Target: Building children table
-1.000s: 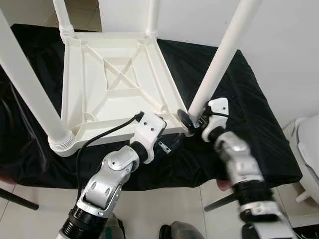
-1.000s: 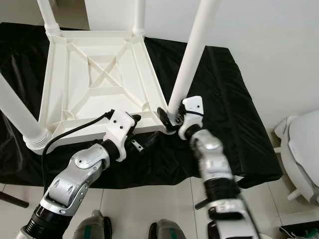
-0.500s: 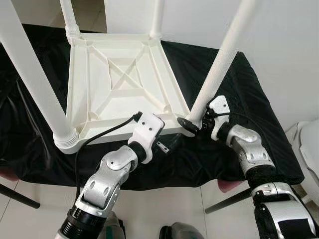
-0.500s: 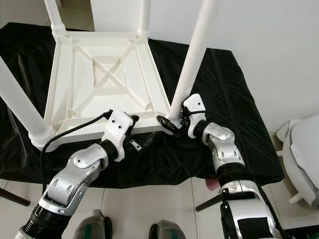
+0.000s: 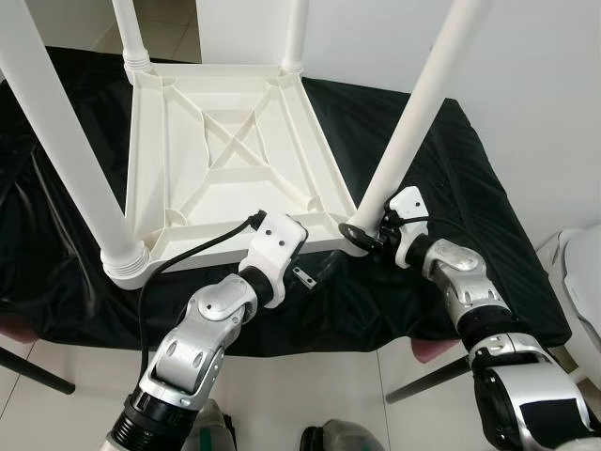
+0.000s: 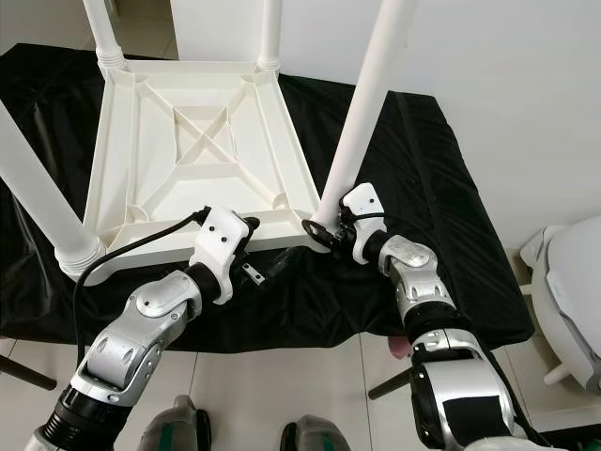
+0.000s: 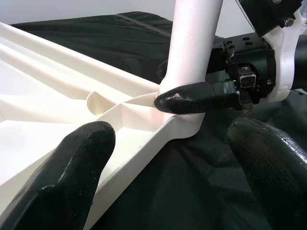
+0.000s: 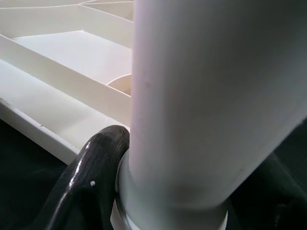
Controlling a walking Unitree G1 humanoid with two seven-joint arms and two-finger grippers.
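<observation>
Both silver arms reach forward, elbows bent. Left gripper (image 7: 168,158) points ahead and a bit to the robot's right, black fingers (image 7: 62,177) spread wide apart, nothing gripped between them, black cable trailing back from its white wrist housing. Right gripper (image 5: 362,235) turned inward toward the left one, its fingers (image 8: 93,177) closed around something white, forearm angled back to the robot's right

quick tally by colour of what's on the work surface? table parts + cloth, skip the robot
White: 5, the upturned table top and 4 table legs
Black: 1, the cloth
Total: 6
</observation>
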